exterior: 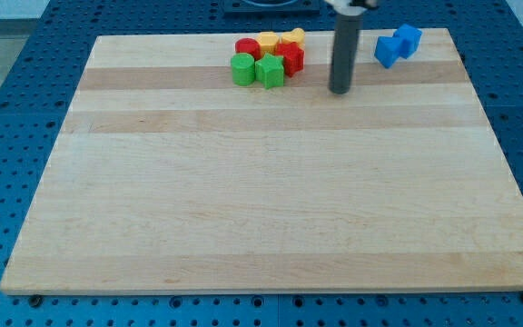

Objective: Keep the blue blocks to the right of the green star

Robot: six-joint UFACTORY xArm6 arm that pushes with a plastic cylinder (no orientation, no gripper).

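Blue blocks (397, 45) right of green star (270, 71) | my tip (339, 90) stands between, separating them | no gripper fitted; state cannot be told.

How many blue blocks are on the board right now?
2, touching, near the view's top right: one blue block, the other blue block just up-right of it. Both lie right of my tip. None seems hidden.

No legible text, labels, brand marks, numbers or signs in the camera view. Checked the wooden board (271, 182), the coloured blocks and the dark rod: all plain surfaces, no printing or stickers that can be read. The blue perforated table (25, 54) around the board likewise carries no markings.
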